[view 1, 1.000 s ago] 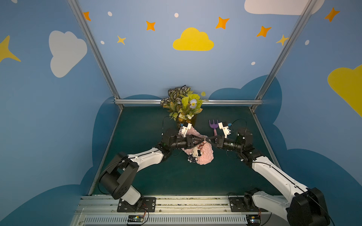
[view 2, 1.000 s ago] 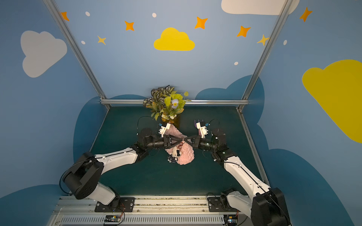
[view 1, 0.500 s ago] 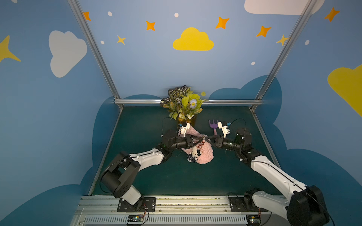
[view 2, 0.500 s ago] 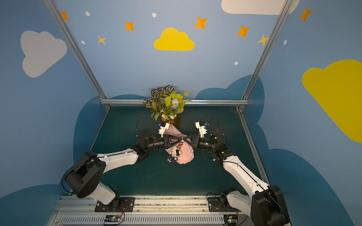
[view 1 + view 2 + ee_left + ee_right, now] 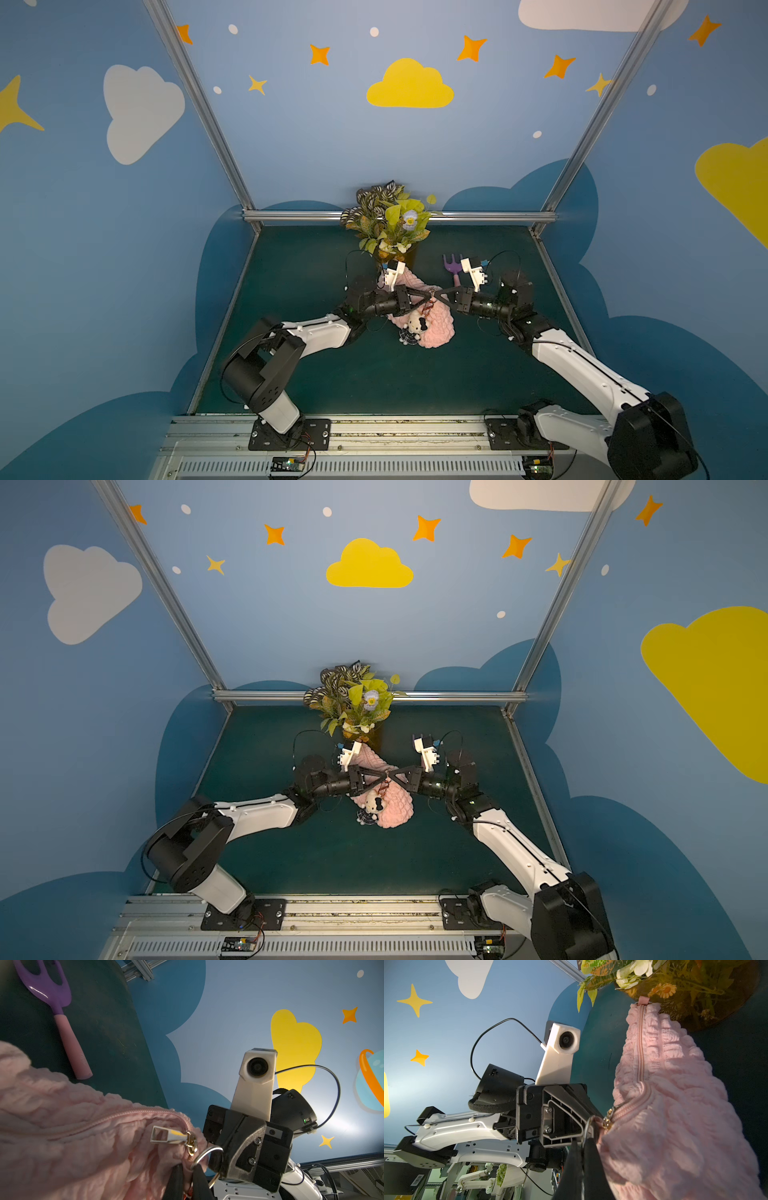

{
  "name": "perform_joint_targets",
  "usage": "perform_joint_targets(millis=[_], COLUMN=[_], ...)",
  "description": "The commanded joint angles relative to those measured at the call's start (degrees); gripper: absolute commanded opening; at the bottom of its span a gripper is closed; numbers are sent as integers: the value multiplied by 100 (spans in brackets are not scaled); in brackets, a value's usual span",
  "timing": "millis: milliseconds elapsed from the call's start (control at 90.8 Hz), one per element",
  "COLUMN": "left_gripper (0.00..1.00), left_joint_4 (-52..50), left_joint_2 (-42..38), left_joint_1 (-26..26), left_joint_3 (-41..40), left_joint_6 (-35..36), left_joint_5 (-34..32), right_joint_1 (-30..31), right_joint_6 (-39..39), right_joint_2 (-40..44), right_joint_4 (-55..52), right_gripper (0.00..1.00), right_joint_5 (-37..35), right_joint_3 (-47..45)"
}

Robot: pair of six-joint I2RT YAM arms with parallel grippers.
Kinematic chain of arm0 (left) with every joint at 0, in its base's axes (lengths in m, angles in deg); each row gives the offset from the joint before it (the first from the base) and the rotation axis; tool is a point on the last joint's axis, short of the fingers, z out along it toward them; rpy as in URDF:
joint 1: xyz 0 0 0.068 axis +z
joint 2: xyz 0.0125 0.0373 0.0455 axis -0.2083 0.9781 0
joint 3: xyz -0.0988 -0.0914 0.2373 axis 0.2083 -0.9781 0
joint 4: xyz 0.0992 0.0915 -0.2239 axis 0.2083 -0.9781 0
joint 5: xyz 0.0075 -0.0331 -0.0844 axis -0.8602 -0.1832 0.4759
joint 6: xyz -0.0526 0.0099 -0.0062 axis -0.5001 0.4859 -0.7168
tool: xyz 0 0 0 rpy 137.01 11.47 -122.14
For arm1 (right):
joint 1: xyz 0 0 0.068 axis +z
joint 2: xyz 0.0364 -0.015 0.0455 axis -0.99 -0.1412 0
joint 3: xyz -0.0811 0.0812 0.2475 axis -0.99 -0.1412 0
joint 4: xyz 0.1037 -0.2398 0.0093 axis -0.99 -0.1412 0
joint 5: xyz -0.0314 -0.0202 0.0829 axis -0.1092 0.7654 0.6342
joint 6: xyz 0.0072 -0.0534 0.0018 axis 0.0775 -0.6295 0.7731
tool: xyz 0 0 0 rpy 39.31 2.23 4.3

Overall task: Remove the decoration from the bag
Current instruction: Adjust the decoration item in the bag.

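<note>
**A:** Which step is running?

**B:** The unhooking. The right pincer [image 5: 580,1153] is pinching the keyring [image 5: 207,1148]; the left pincer [image 5: 188,1176], pressed together, seems to be gripping the bag [image 5: 436,328] beside the zip pull [image 5: 166,1136].

**A:** And the decoration [image 5: 414,325]?

**B:** Lying on the bag, mid-bench [image 5: 311,291], not yet freed. Next, probably: twisting the ring off the clasp [image 5: 192,1146], bag braced.

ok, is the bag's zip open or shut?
Shut: on the bag, closed zipper teeth run unbroken to the pull tab in both wrist views.
</note>
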Motion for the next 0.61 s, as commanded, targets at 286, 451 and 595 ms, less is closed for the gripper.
perform_joint_targets(millis=[286, 451, 595], left_gripper=[2, 2, 2], left_joint_4=[745, 859, 863], left_joint_2=[-188, -290, -349], left_joint_1=[-89, -89, -91], left_joint_3=[303, 223, 249], left_joint_6=[160, 203, 226], left_joint_5=[18, -112, -130], right_joint_1=[136, 126, 105], right_joint_6=[-377, -388, -407], right_joint_2=[-8, 235, 590], right_joint_4=[-772, -1005, -1245], right_gripper=[12, 54, 63], right_joint_5=[34, -249, -510], right_joint_3=[332, 355, 299])
